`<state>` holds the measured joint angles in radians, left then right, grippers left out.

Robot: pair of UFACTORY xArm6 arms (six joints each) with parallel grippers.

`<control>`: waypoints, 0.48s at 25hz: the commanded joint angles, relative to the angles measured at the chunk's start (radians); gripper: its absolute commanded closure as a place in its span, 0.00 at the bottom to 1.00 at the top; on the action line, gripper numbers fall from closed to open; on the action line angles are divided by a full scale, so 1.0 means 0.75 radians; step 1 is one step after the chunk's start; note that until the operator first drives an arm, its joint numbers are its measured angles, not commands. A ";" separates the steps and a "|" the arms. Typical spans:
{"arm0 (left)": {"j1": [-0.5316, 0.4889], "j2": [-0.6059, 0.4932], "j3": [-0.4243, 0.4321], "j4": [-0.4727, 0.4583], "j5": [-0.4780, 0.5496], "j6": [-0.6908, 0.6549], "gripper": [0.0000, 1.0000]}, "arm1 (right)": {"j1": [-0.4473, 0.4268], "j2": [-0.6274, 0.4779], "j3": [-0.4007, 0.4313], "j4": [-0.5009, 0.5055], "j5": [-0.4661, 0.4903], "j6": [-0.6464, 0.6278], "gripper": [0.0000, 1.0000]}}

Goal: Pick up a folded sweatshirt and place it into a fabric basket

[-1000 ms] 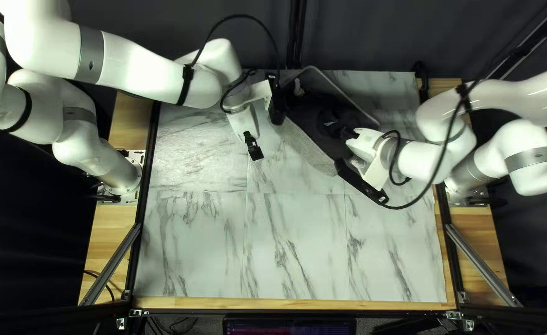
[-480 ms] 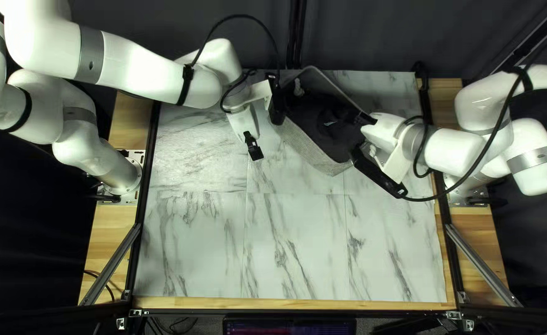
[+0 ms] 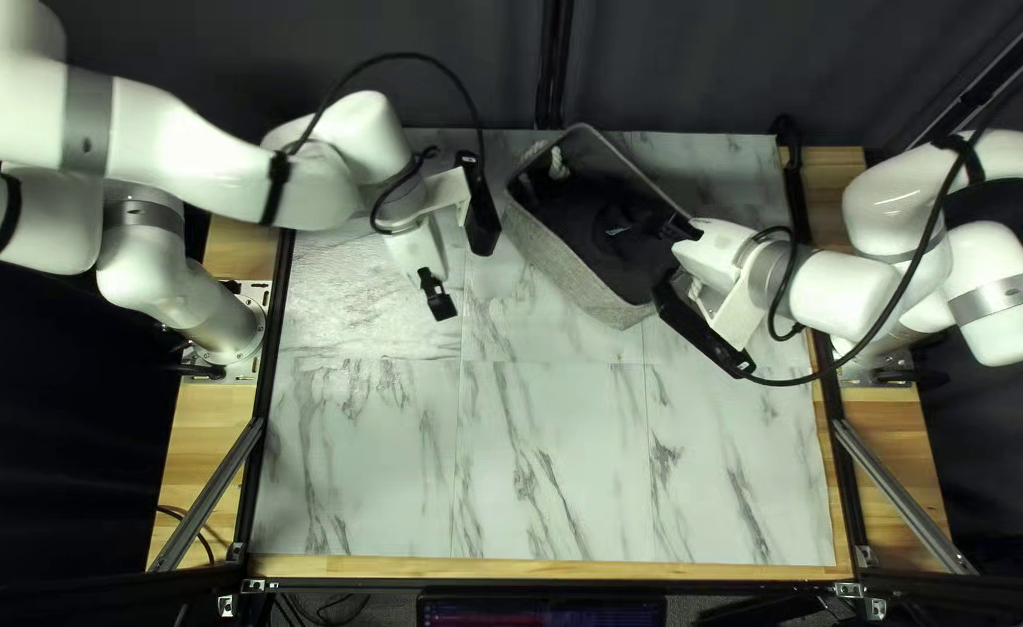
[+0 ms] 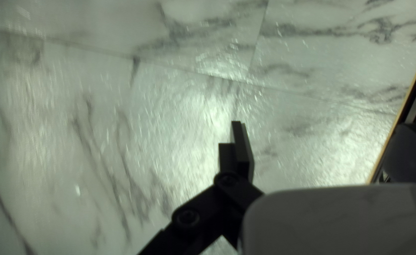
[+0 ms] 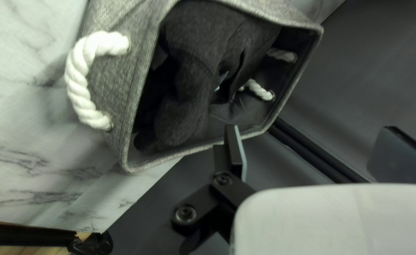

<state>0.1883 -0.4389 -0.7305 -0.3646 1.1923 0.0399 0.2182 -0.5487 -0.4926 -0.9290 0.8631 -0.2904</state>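
Note:
The grey fabric basket (image 3: 570,274) lies near the table's far edge, its wall (image 5: 118,71) and a white rope handle showing in the right wrist view. Inside it is the dark sweatshirt (image 3: 610,232), a crumpled dark grey heap (image 5: 189,80) in that view. My left gripper (image 3: 438,307) hangs over the marble left of the basket; in its own view the gripper (image 4: 323,150) stands open, nothing between its fingers. At the basket's right rim is my right gripper (image 3: 672,230); the right wrist view shows the gripper (image 5: 319,152) open and holding nothing.
The marble table top (image 3: 535,465) extends from the basket to the near edge. My left wrist's black camera housing (image 3: 483,215) is close to the basket's left end. A dark curtain (image 3: 697,70) hangs behind the far edge, with a black frame post (image 3: 553,58) before it.
My left arm has drawn left, away from the basket. My right gripper has shifted from over the basket's inside toward its right rim, while the sweatshirt stays in the basket.

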 commanded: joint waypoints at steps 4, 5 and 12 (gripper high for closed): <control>0.180 -0.035 -0.296 0.182 0.468 0.091 0.00 | -0.032 0.031 -0.029 0.053 -0.035 -0.008 0.00; 0.179 -0.040 -0.301 0.194 0.472 0.083 0.00 | -0.035 0.027 -0.029 0.056 -0.034 -0.012 0.00; 0.185 -0.071 -0.289 0.221 0.460 0.068 0.00 | -0.099 0.005 -0.033 0.118 -0.059 -0.092 0.00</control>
<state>0.3271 -0.4917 -0.9469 -0.1996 1.5372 0.0913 0.1579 -0.5561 -0.5053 -0.8640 0.8269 -0.3377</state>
